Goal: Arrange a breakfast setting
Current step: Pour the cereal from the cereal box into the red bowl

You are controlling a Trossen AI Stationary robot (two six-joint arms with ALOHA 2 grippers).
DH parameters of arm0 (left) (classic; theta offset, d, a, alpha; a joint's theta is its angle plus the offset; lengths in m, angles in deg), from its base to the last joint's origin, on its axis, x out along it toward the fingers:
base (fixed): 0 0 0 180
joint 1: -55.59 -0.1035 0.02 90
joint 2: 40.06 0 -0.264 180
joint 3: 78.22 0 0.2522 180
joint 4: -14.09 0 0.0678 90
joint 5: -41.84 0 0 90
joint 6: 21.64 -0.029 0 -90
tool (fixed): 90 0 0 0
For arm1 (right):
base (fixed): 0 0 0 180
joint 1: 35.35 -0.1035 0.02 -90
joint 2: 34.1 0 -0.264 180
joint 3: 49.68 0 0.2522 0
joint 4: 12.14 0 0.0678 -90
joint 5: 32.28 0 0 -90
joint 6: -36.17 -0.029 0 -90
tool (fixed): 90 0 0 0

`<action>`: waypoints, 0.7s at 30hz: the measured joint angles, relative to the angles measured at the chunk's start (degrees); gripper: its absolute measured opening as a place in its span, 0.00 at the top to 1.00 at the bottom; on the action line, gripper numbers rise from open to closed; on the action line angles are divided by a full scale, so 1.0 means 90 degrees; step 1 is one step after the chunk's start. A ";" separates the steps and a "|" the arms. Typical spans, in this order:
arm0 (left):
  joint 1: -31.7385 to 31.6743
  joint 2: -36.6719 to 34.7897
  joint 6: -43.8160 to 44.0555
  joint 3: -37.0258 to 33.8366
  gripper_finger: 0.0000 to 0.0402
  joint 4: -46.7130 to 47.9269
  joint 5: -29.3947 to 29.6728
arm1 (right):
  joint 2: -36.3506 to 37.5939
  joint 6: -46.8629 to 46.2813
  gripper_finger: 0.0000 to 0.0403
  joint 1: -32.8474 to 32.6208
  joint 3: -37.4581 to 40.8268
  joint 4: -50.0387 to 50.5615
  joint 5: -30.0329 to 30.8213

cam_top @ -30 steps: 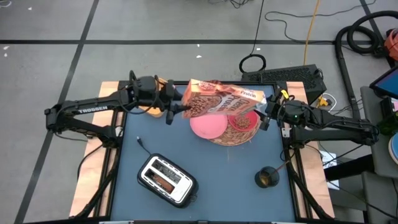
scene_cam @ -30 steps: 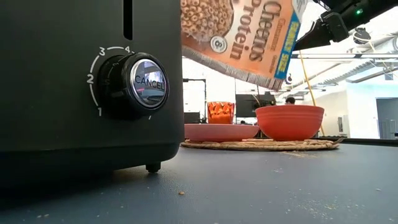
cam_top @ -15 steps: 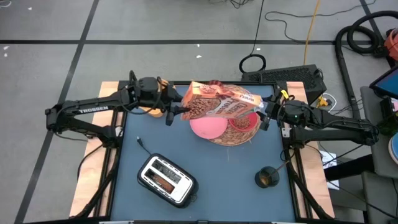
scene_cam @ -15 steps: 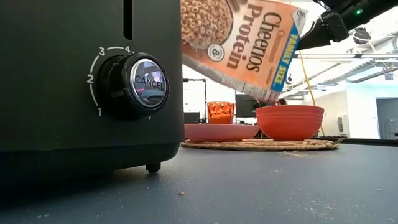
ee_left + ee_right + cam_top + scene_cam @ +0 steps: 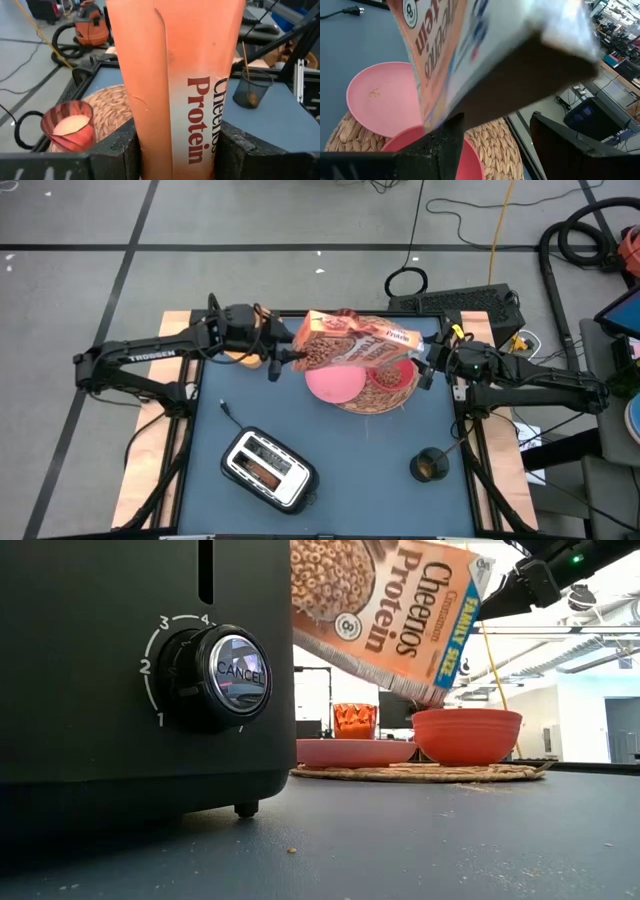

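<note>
The left pincer pinches the cereal box, tipped over the red bowl.
Left gripper (image 5: 278, 358) clamps one end of the cereal box (image 5: 352, 344), with right gripper near the other; since a second ago its lower end has dropped toward the red bowl (image 5: 466, 736) on the straw mat (image 5: 420, 773).

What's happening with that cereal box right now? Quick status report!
Left gripper clamps brown cereal box; right gripper at its top end. Box tilted over red bowl on round woven straw mat. Nothing in the way.
</note>
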 joint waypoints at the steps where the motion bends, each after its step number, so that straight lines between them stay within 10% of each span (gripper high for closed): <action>1: 0.0000 -0.0013 0.0000 0.0000 0.56 -0.0040 -0.0002 | 0.0000 0.0000 0.47 0.0000 0.0000 0.0002 0.0000; 21: 0.0000 -0.0040 0.0003 0.0005 0.56 -0.0331 -0.0007 | 0.0000 -0.0022 0.47 0.0002 0.0000 -0.0002 0.0000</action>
